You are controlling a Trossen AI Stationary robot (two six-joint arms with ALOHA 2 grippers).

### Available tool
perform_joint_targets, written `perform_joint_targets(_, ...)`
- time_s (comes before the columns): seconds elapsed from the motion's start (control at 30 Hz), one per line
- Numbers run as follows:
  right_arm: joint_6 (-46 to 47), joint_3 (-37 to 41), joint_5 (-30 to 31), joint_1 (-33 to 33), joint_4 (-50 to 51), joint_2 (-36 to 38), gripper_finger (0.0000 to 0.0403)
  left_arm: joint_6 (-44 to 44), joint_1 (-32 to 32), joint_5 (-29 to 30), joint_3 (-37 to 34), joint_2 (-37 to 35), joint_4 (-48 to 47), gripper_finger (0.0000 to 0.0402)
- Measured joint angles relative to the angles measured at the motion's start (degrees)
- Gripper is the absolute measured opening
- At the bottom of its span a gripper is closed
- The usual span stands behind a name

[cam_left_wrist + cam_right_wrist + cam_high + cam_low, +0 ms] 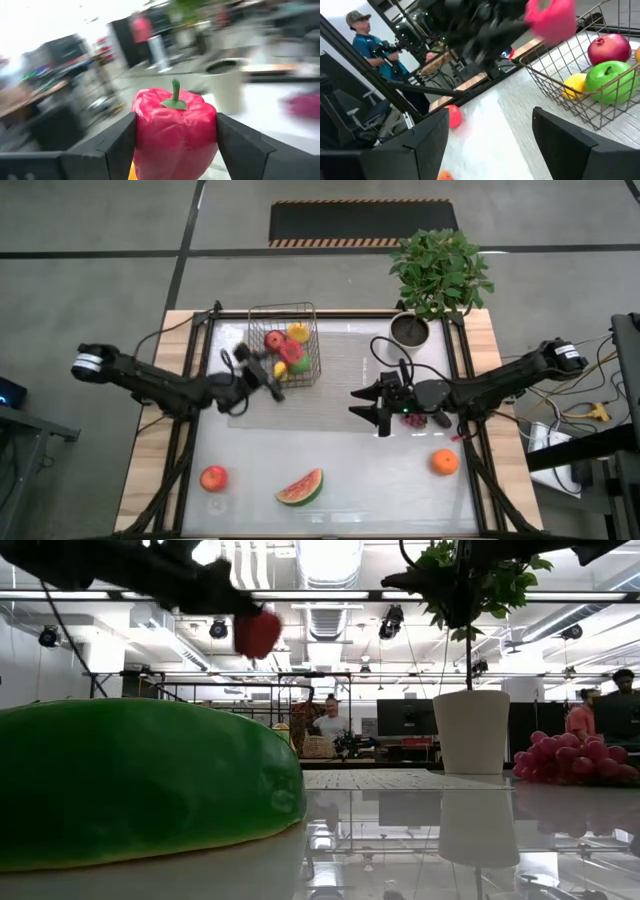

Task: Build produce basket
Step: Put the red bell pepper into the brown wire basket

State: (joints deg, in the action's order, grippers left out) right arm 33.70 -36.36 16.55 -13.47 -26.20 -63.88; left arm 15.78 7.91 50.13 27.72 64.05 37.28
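The wire basket [283, 308] stands at the table's far side, left of the middle, with a red apple [608, 47], a green apple [610, 80] and a lemon [575, 85] in it. My left gripper [262, 372] hovers by the basket's near left corner, shut on a red pepper [175, 125], which also shows in the low view [257, 632]. My right gripper [372, 402] stands open right of the table's middle, nothing between its fingers. A watermelon slice [301, 488], a peach [213, 478], an orange [444, 462] and purple grapes [575, 758] lie on the table. My left gripper pinches the red pepper's body between its two fingers, one on each flank [142, 135]. The fingers [120, 145] lie level and come from the table's left. The pepper is upright with its green stem [175, 95] up, lifted clear of the table.
A white pot [410, 330] with a green plant stands at the far right, well to the right of the basket. The watermelon slice fills the near left of the low view. People stand in the room beyond the table.
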Motion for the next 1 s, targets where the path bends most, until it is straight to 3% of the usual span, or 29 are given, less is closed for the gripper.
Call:
perform_joint_targets(0.1,-0.4,0.02,0.0,0.0,0.39,-0.08,0.0261,-5.73,-5.64,1.87,-2.84,-3.09,-0.75,0.0228)
perform_joint_targets(0.23,-0.74,0.02,0.03,-0.01,0.16,-0.04,0.0257,-14.62,-10.42,-3.38,-6.16,-4.16,-0.9,0.0228)
perform_joint_targets(0.47,-1.09,0.02,0.03,0.0,0.65,-0.04,0.0258,-20.22,-10.85,-6.13,-8.61,-3.13,-1.63,0.0228)
perform_joint_targets(0.7,-2.1,0.02,0.48,0.0,0.65,-0.04,0.0252,-27.08,-10.85,-4.69,-8.65,-1.51,-12.7,0.0228)
perform_joint_targets(1.0,-2.89,0.02,1.5,0.0,0.66,-0.04,0.0253,-27.61,-10.96,-3.96,-8.65,-0.74,-12.92,0.0228)
